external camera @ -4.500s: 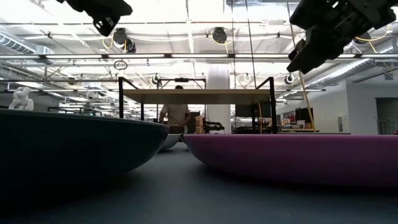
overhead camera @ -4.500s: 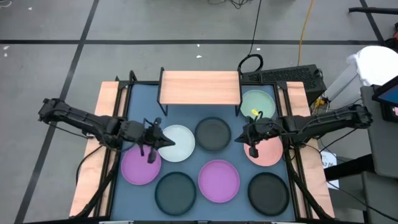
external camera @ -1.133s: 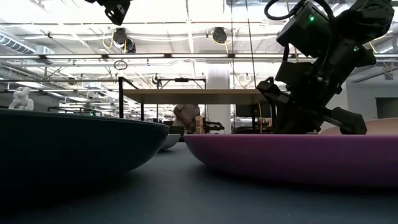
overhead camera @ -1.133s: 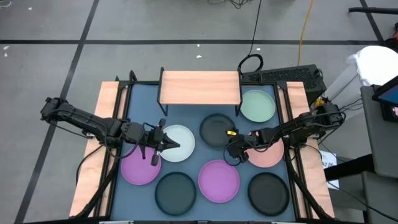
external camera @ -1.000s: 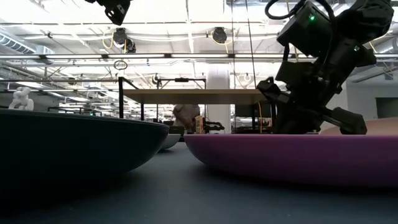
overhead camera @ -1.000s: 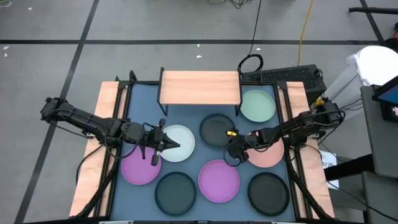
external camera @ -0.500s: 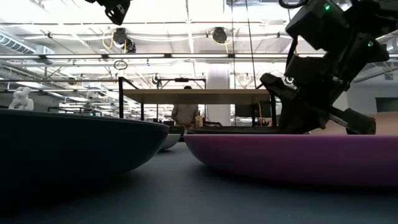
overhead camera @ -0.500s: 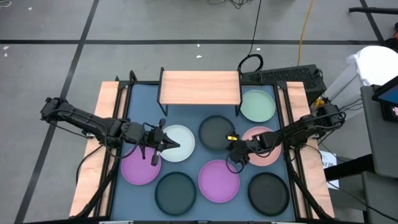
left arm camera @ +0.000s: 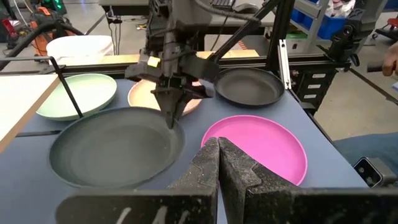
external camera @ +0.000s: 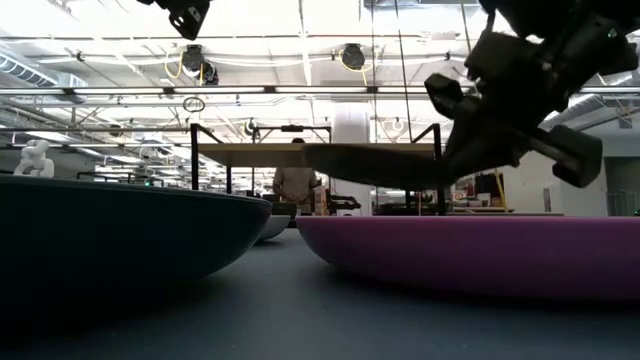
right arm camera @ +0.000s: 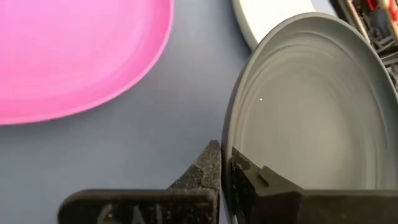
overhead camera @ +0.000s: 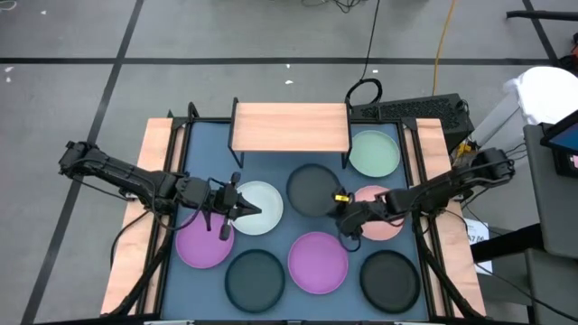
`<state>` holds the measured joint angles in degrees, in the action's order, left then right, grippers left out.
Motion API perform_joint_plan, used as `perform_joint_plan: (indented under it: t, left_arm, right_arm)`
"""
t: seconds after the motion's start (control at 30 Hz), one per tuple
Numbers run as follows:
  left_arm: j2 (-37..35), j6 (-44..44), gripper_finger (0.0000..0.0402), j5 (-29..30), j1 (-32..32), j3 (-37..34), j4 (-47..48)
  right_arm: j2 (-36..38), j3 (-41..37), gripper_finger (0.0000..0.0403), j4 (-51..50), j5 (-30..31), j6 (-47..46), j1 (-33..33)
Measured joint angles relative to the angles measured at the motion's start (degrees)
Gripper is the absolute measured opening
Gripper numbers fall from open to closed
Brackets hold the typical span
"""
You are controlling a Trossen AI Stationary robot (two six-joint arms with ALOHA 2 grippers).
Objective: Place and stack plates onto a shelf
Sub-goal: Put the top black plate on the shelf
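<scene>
The dark right gripper [overhead camera: 344, 215] reaches from the right side toward the middle of the table, its two fingers closed on the rim of a round dark charcoal plate [overhead camera: 312, 190] held off the table; the dark left gripper [overhead camera: 240, 206], fingers closed together, hangs on the left side.

Open-ceilinged lab: workbenches [external camera: 130, 178], cables [overhead camera: 442, 45].

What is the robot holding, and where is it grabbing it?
The right gripper is shut on the rim of a dark plate, lifting it off the table. The left gripper is shut over the white plate and holds nothing.
</scene>
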<state>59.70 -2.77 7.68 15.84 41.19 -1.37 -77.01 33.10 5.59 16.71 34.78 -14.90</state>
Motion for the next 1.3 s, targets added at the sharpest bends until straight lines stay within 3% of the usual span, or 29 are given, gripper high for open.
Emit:
perform_joint_plan:
  t: [0.43,0.7,1.3]
  left_arm:
    - [0.0,0.04,0.0004,0.44,0.0,0.0,-0.25]
    - [0.02,0.04,0.0004,0.52,0.0,0.0,-0.24]
    - [0.02,-0.07,0.0004,0.5,0.0,0.0,-0.2]
  right_arm:
    - [3.1,0.2,0.0,0.19,-0.24,-3.68,-1.1]
    - [3.12,5.91,0.0,-0.46,-0.33,-5.72,-3.45]
    - [3.12,22.41,0.0001,-19.98,4.74,-7.32,-2.79]
